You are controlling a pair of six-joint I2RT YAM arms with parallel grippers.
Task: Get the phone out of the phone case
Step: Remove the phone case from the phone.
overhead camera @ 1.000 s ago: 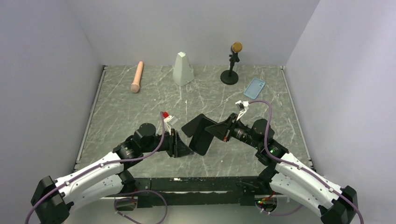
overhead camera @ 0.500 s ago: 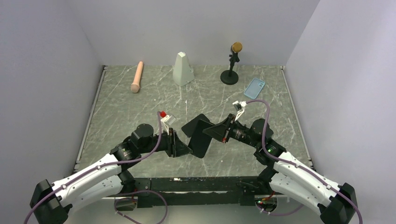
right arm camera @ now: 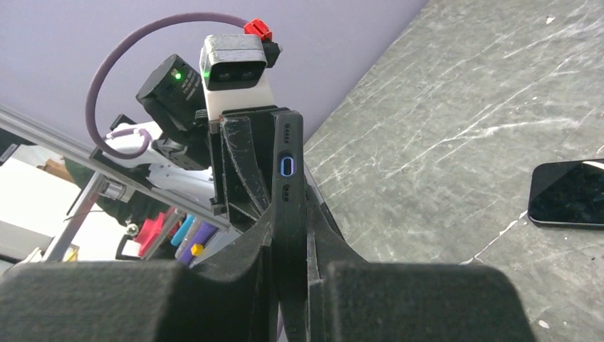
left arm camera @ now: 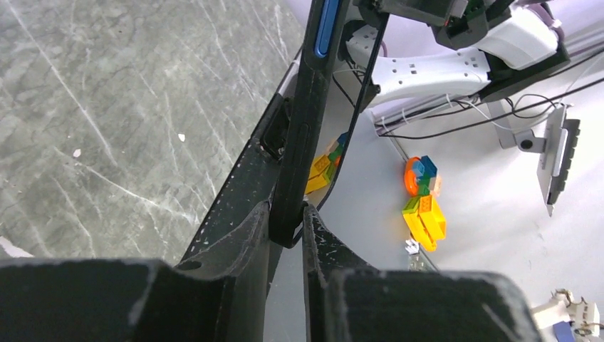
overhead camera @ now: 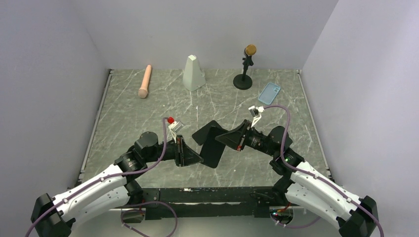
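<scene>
A black phone is held off the table between both grippers, edge-on to each wrist camera. My left gripper is shut on one end; in the left wrist view its fingers pinch the thin black edge. My right gripper is shut on the other end; in the right wrist view the phone's port edge faces me. The light-blue phone case lies flat at the back right, away from both grippers. A second black phone lies on the table and shows in the right wrist view.
A beige cylinder lies at the back left. A white cone-shaped block and a small microphone on a black stand stand along the back. Walls close in the table's left, back and right sides.
My left arm has risen slightly, its gripper now shut on the phone. The right arm and the phone have barely shifted.
</scene>
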